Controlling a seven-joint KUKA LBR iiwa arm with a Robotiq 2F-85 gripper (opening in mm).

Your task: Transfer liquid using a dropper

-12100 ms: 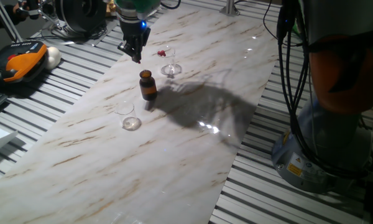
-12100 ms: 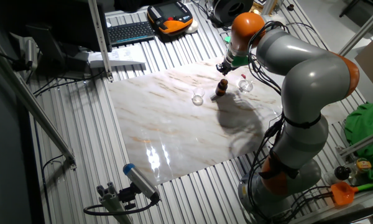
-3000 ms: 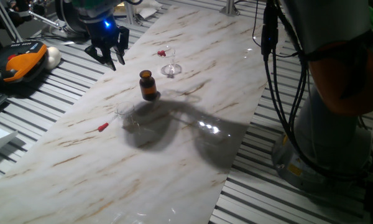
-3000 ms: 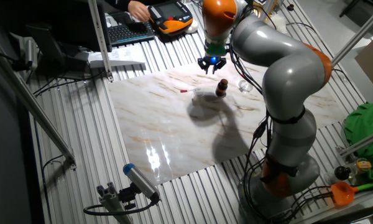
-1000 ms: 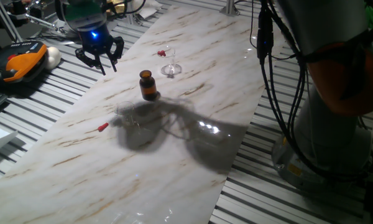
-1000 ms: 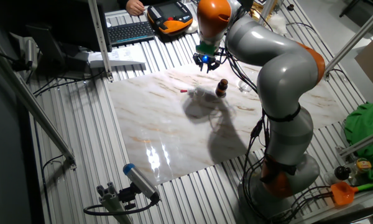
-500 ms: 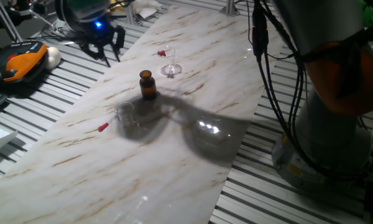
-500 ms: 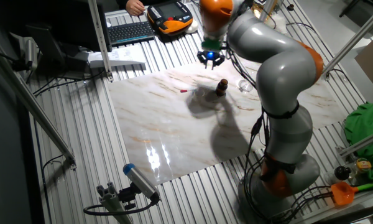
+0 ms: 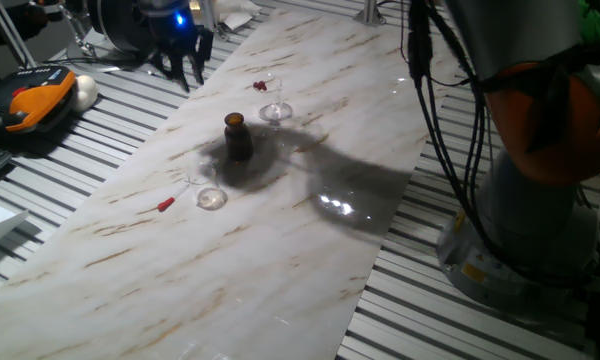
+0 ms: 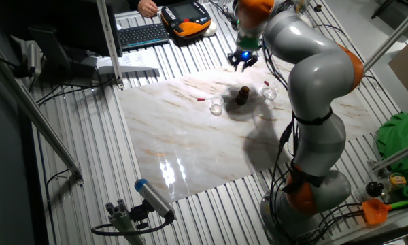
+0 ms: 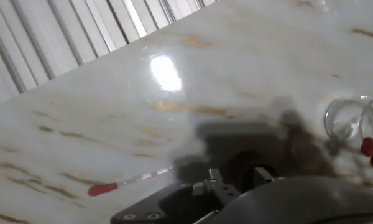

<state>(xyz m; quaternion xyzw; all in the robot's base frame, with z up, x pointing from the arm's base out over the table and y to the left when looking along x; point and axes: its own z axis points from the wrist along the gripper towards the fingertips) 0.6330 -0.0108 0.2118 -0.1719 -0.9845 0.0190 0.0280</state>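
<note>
Marble-patterned tabletop (image 9: 310, 250), ribbed metal bench (image 10: 75, 156), keyboard (image 10: 143, 34), glare patches

The table (image 9: 310, 240) is white marble with tan veining. The bottle (image 9: 238, 137) is dark amber brown; the dropper (image 9: 172, 200) has a red bulb and a clear stem. Both glasses (image 9: 211, 197) (image 9: 273, 103) are clear, the farther one showing red specks.
</note>
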